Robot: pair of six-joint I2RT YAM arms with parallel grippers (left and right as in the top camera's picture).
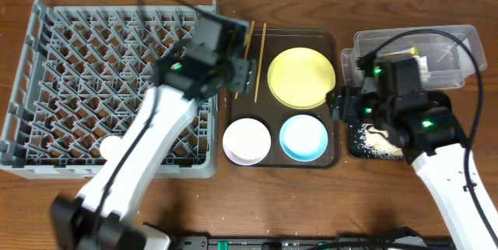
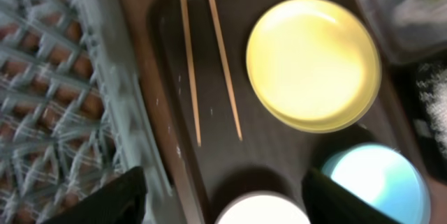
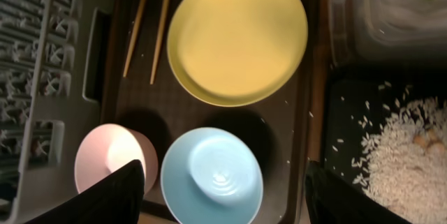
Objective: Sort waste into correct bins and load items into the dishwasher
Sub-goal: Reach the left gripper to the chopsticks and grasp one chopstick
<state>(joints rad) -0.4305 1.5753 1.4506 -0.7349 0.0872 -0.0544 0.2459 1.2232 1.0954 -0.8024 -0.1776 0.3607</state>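
Note:
On the brown serving tray point(image 1: 336, 86) lie a pale-yellow plate point(image 1: 301, 77), a white bowl point(image 1: 247, 141), a light-blue bowl point(image 1: 303, 137) and two chopsticks point(image 1: 260, 59). My left gripper point(image 1: 246, 75) is open and empty above the chopsticks point(image 2: 209, 56). My right gripper point(image 1: 339, 102) is open and empty over the tray's right edge, beside the yellow plate. Rice crumbs point(image 3: 405, 154) lie in the black tray point(image 1: 352, 145). The clear tub point(image 1: 459, 40) holds white paper and a green scrap. A small white cup point(image 1: 111, 147) sits in the grey rack point(image 1: 78, 79).
The rack fills the table's left half, its right wall close to the serving tray. The clear tub and black tray stand one behind the other right of the serving tray. Cables run over the rack's back and above the tub. A few rice grains lie on the serving tray.

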